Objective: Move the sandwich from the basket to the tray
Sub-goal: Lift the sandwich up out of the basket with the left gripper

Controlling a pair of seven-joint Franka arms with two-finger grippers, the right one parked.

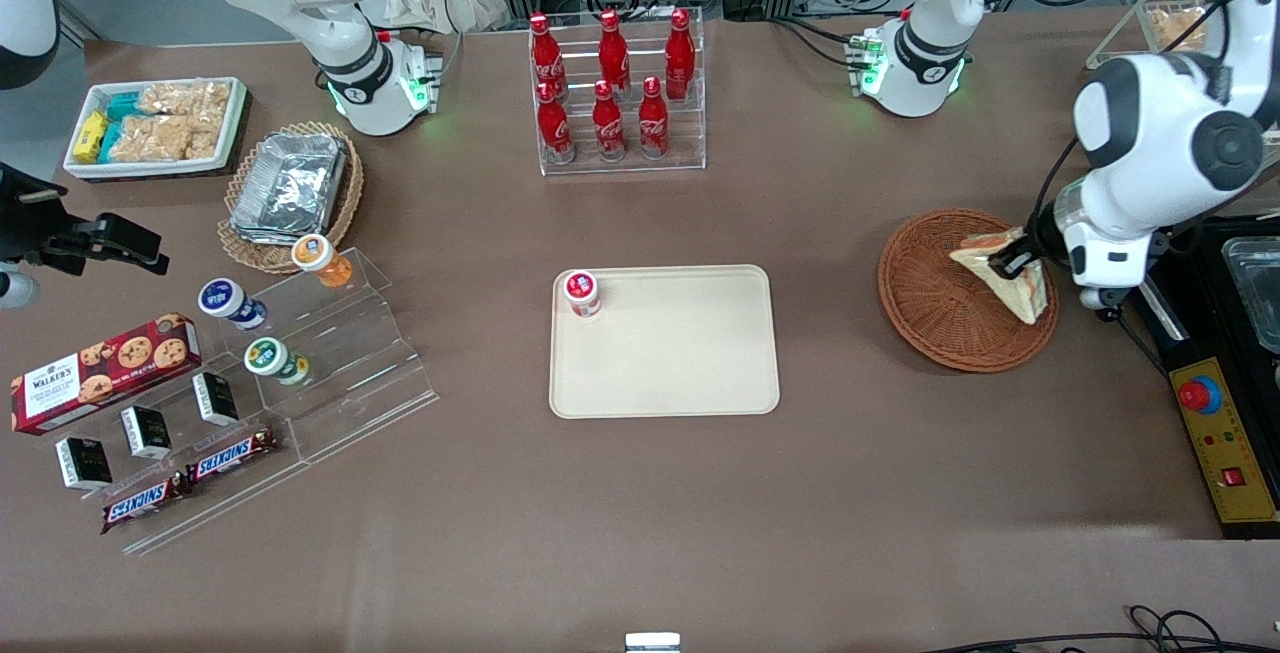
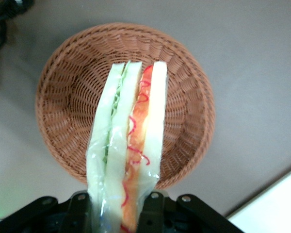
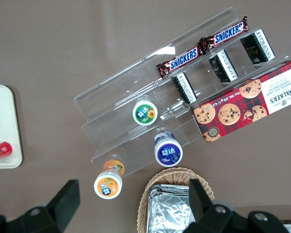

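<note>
The sandwich [image 1: 1005, 273] [image 2: 128, 145], a wrapped wedge of pale bread with red and green filling, hangs just above the reddish-brown wicker basket [image 1: 935, 308] [image 2: 63, 102]. My left gripper [image 1: 1020, 255] [image 2: 115, 211] is shut on the sandwich, its black fingers [image 2: 153, 211] pressing the wrap from both sides. The basket holds nothing else that I can see. The cream tray [image 1: 690, 353] lies flat at the table's middle, toward the parked arm's end from the basket, and a corner of the tray [image 2: 276, 206] shows in the left wrist view.
A small red-lidded cup [image 1: 582, 293] stands on one corner of the tray. A clear rack of red cola bottles [image 1: 615, 93] stands farther from the front camera. A black and yellow control box [image 1: 1225, 448] lies beside the basket at the working arm's end.
</note>
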